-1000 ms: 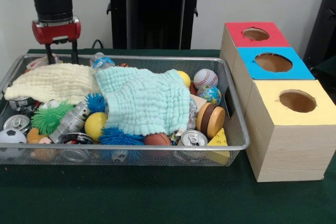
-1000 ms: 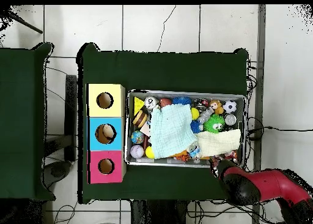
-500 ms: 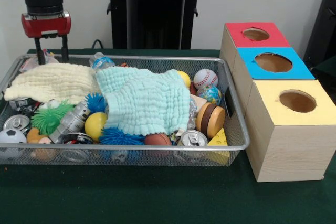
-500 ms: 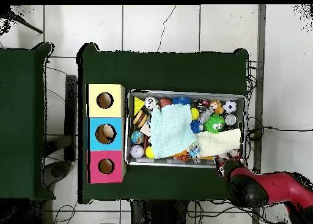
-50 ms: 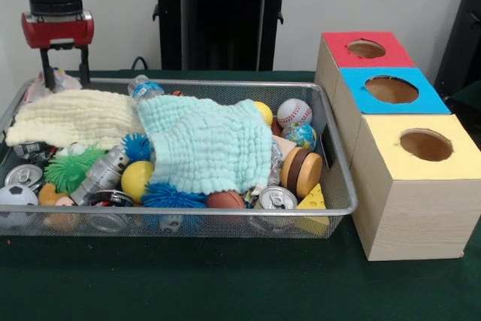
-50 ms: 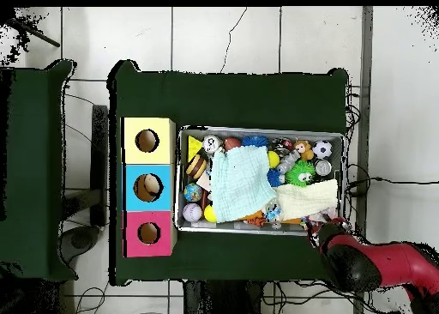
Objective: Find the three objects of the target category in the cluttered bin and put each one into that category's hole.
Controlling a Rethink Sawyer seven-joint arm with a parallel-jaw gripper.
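Front view: low and close at the table's near edge, looking down at a slant across the wire bin (image 5: 331, 148) toward the wall; the bin fills the left, the three boxes (image 5: 409, 178) the right
Overhead view: high above, looking straight down, much farther off; takes in the whole green table (image 6: 231, 96) and tiled floor (image 6: 223, 36) around it
Shared: bin (image 6: 261, 130), boxes (image 6: 147, 186) and surrounding tabletop, turned half round between the two views
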